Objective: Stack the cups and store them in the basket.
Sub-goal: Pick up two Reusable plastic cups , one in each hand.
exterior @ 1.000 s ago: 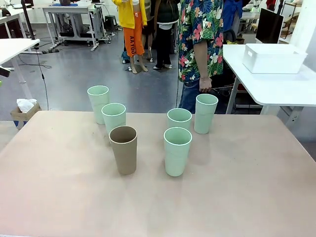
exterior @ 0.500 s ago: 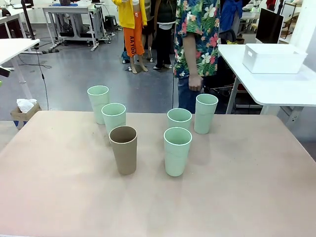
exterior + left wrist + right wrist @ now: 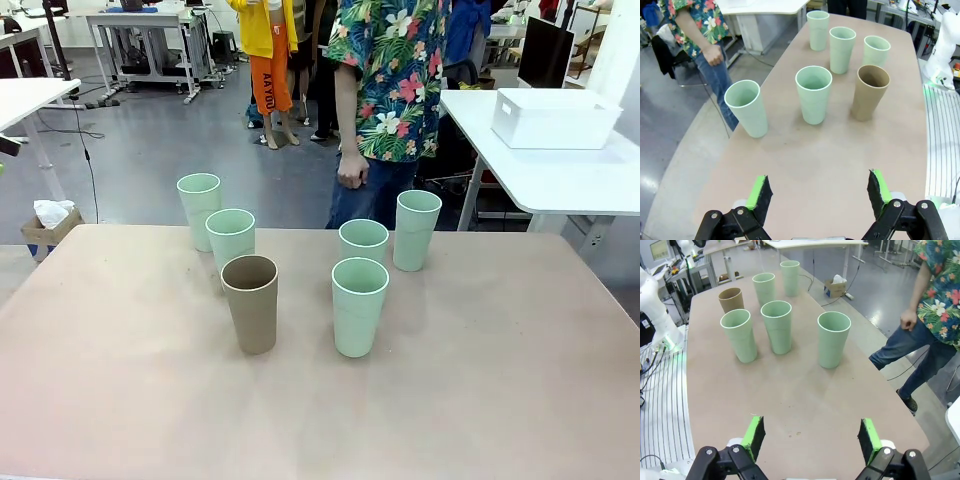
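Five mint-green cups and one tan-brown cup stand upright and apart at mid-frame on the beige worktop. The white basket sits upper right on a separate white worktop. The left hand and right hand, low in their wrist views, hang released, fingers wide, grasping nothing. A person stands top centre.

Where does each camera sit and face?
Front: between the arms, facing across the table at the person; basket back right.
Left wrist: at the table's left end, facing right over the open left gripper; person at picture left.
Right wrist: at the right end, facing left over the open right gripper; person at picture right.
Shared: all six cups and the person.
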Tool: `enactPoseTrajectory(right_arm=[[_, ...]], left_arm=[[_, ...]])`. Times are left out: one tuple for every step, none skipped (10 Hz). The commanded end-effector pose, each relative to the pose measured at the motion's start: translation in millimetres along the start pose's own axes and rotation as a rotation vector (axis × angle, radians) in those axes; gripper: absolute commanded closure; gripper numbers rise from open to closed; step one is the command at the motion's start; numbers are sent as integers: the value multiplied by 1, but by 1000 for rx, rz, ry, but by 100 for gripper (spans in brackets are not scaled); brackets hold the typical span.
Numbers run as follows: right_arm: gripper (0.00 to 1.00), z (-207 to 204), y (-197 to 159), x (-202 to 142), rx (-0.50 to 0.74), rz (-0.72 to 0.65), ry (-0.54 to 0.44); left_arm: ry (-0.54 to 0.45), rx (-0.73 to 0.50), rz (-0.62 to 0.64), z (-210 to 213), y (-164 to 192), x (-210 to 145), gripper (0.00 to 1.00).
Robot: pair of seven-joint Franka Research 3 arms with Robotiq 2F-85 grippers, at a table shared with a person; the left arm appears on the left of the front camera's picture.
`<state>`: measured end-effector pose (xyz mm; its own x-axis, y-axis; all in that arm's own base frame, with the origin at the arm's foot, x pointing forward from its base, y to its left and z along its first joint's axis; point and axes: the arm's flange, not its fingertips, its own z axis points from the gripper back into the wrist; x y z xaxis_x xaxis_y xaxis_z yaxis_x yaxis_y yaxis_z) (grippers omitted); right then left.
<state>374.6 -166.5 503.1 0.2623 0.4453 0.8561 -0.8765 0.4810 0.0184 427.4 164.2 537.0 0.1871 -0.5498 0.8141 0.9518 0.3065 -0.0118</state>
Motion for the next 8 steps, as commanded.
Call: enactPoseTrajectory(right_arm=[[0,-1,-3,1,-4,27,-35],[0,-1,-3,1,-4,27,-35],[0,-1,-3,1,-4,27,-35],[0,-1,-3,1,-4,27,-35],[0,-1,-3,1,-4,27,-35],[0,-1,-3,1,-4,27,-35],[0,-1,-3,1,-4,27,-35],[0,-1,-3,1,-4,27,-35]], left_arm=[[-4,-3,-4,0,0,1,0],[-4,-3,-4,0,0,1,0],[-4,-3,-4,0,0,1,0],[-4,-3,-4,0,0,1,0],[-4,-3,-4,0,0,1,0],[-4,-3,-4,0,0,1,0],[-4,-3,-4,0,0,1,0],[-4,-3,-4,0,0,1,0]])
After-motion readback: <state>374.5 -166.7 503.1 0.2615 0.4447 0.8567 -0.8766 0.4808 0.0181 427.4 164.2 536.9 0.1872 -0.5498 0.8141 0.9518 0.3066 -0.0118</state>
